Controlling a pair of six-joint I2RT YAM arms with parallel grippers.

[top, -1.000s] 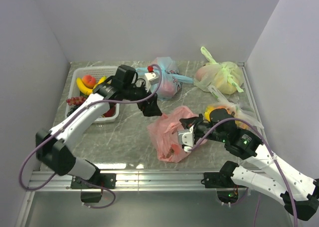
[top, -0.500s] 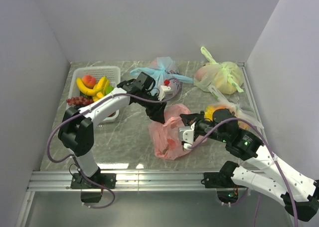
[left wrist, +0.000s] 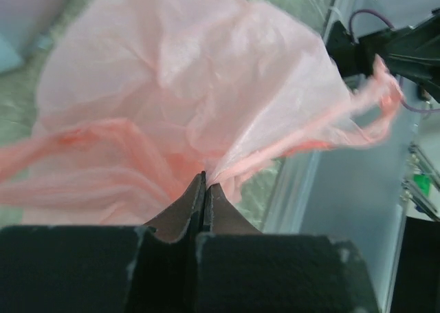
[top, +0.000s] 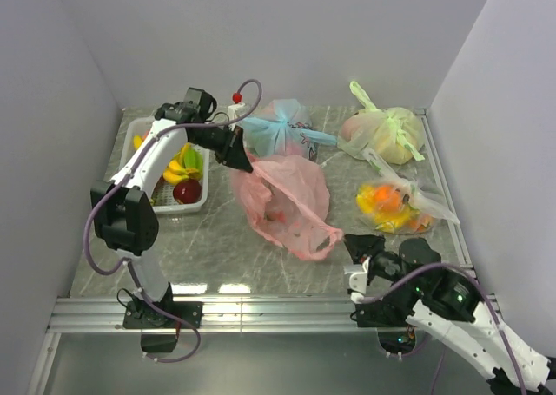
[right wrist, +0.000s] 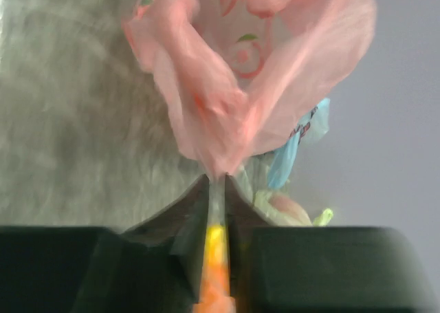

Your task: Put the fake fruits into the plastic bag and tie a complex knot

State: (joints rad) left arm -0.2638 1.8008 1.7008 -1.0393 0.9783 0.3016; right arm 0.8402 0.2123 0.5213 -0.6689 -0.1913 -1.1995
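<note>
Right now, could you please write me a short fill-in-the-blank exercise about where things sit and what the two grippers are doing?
1. The left gripper, but not the right gripper, is shut on the thin, translucent ____ plastic bag.
2. In the top view, the white slotted plastic basket holding yellow plastic bananas and a dark red apple stands on the ____ side of the table.
3. The knotted pale green bag lies in the table's far ____ corner.

Missing words: pink; left; right.
</note>
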